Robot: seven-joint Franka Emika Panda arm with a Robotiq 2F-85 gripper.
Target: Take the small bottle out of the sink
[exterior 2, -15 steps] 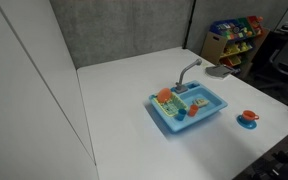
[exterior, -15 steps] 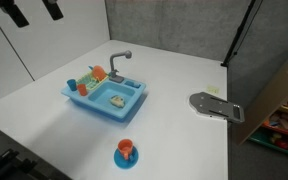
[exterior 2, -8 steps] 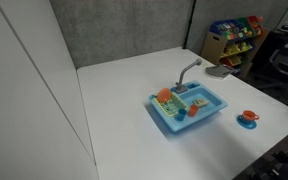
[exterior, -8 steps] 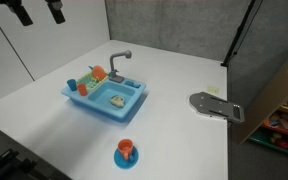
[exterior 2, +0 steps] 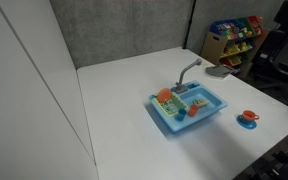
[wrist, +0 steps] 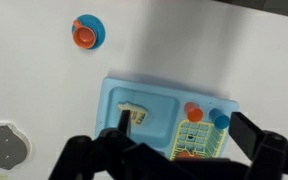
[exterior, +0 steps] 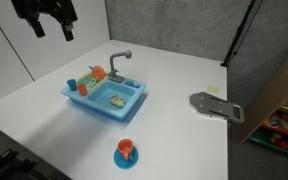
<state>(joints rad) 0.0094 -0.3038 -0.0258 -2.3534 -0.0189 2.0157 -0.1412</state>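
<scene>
The light blue toy sink (exterior: pixel 77 99) stands mid-table, also in an exterior view (exterior 2: pixel 200 122) and in the wrist view (wrist: pixel 113 92). The small pale cream bottle (exterior: pixel 117 100) lies on its side in the basin, also seen from above in the wrist view (wrist: pixel 134 113). My gripper (exterior: pixel 53 30) hangs open and empty high above the table, up and to the left of the sink. In the wrist view the gripper (wrist: pixel 184 122) straddles the sink from far above, with the bottle near one fingertip (wrist: pixel 121 113).
An orange cup on a blue saucer (exterior: pixel 126 152) stands near the table's front edge, also visible in the wrist view (wrist: pixel 87 31). A grey flat object (exterior: pixel 214 105) lies to the right. The grey faucet (exterior: pixel 117 63) rises behind the basin. A toy shelf (exterior 2: pixel 234 38) stands beyond the table.
The gripper has moved right and down into fuller view at the top left of the exterior view. Sink, bottle and cup have not moved.
</scene>
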